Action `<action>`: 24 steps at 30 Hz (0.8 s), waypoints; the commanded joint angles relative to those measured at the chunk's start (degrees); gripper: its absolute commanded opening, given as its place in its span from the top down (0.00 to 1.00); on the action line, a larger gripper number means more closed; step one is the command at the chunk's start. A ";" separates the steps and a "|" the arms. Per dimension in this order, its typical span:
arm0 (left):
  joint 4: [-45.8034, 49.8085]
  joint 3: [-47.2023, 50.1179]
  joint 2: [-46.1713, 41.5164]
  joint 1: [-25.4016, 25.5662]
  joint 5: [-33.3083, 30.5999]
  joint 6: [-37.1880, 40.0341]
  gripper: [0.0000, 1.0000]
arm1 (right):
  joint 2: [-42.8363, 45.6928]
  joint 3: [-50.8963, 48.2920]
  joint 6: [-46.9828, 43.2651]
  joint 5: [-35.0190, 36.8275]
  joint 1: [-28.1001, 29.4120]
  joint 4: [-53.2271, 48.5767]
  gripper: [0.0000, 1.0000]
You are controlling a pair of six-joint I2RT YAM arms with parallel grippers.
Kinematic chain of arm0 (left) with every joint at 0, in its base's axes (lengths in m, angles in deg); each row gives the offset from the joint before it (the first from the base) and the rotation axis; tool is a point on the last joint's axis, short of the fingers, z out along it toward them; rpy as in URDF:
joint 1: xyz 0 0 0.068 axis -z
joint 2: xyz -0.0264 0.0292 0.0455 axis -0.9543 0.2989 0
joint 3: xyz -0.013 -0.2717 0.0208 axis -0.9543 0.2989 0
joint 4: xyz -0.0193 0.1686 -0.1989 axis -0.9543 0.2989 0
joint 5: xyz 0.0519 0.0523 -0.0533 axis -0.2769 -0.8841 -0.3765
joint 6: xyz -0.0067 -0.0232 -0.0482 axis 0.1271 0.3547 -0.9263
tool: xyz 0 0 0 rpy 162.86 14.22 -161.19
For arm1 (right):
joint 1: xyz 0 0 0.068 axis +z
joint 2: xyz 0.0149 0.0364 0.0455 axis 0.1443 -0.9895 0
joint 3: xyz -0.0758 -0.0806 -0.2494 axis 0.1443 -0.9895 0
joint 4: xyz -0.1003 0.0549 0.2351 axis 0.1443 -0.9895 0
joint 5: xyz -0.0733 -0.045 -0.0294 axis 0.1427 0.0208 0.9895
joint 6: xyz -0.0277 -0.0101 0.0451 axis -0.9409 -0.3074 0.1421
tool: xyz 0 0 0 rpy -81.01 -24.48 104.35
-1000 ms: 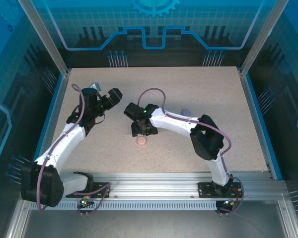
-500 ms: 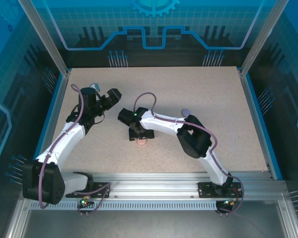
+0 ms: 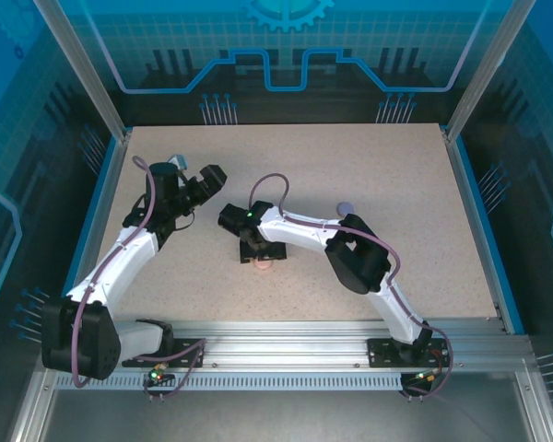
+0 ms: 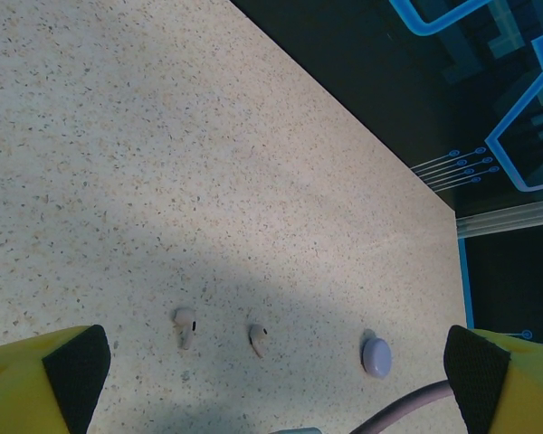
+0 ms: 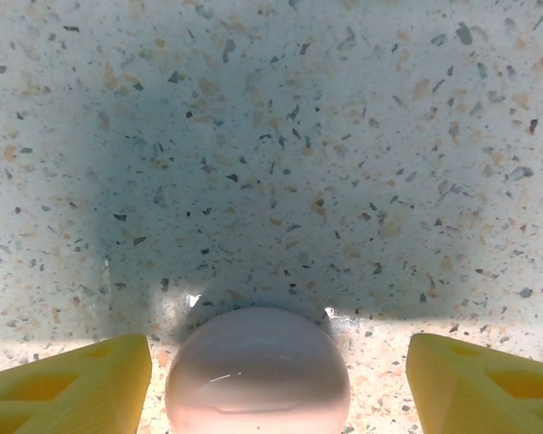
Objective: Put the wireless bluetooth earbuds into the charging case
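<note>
Pink case [image 5: 258,375] newly inside the released right claw's [image 5: 276,375] span; left claw [image 4: 276,362] unmoved, likewise released.

A pale speckled bench [image 3: 396,184] sits inside a booth of dark walls [image 3: 286,46] printed with bright blue circuit lines. Slanting aluminium posts [image 3: 81,69] frame the corners, blue trim [image 3: 480,230] edges the bench sides, and a metal rail [image 3: 286,354] runs along the front.
</note>
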 commanded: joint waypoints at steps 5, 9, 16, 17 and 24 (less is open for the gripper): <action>-0.83 -1.53 0.38 -0.62 1.59 -0.17 0.01 | -2.26 1.02 1.90 0.66 0.83 -1.75 0.26; -0.86 -1.51 0.47 -0.61 1.88 -0.05 0.01 | -2.65 0.48 1.98 -0.26 0.66 -0.52 0.28; -0.54 -1.60 0.38 -0.62 2.01 0.45 0.01 | -2.74 -0.43 2.10 -1.09 0.57 0.76 0.39; -0.57 -1.63 0.38 -0.57 2.20 0.45 0.01 | -2.68 -0.53 2.09 -1.15 0.57 0.88 0.39; 0.04 -2.63 0.39 -0.57 3.00 0.61 0.01 | -0.31 -3.39 2.79 -1.62 0.52 2.63 0.40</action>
